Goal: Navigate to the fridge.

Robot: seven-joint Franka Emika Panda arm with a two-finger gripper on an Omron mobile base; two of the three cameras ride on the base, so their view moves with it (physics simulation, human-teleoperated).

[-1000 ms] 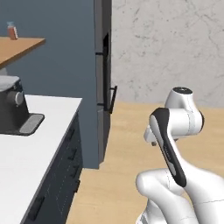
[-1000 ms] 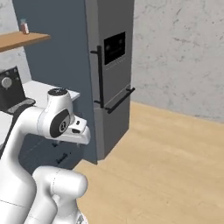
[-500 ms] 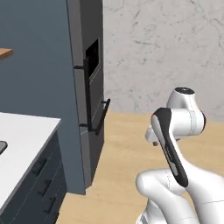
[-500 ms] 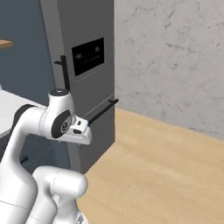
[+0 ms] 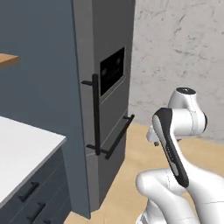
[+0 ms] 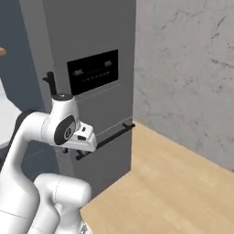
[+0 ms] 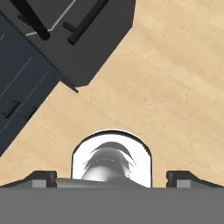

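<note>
Counter: a white top is sitting at the far left of the left base view, over dark cabinet drawers with small black handles.
Fridge: the tall grey unit is standing just right of the counter, running from the wooden floor up out of frame, with a marbled wall on its far side.
Fridge, right base view: it is filling the upper left, close ahead of the arm.
Display panel: it is showing as a black rectangle high on the door; it looks like glass, so it is no place to push.
Bar handle: it is running vertically down the door edge, and I judge it the natural hold for swinging the door.
Drawer handle: it is lying horizontally below the panel, the likely hold for the lower drawer.
Handling: the fridge looks rigid, heavy and fixed; only the door and drawer would give, probably needing a steady pull.
Gripper: it is pointing down at the floor with its fingertips spread wide apart, released and carrying nothing.
</note>
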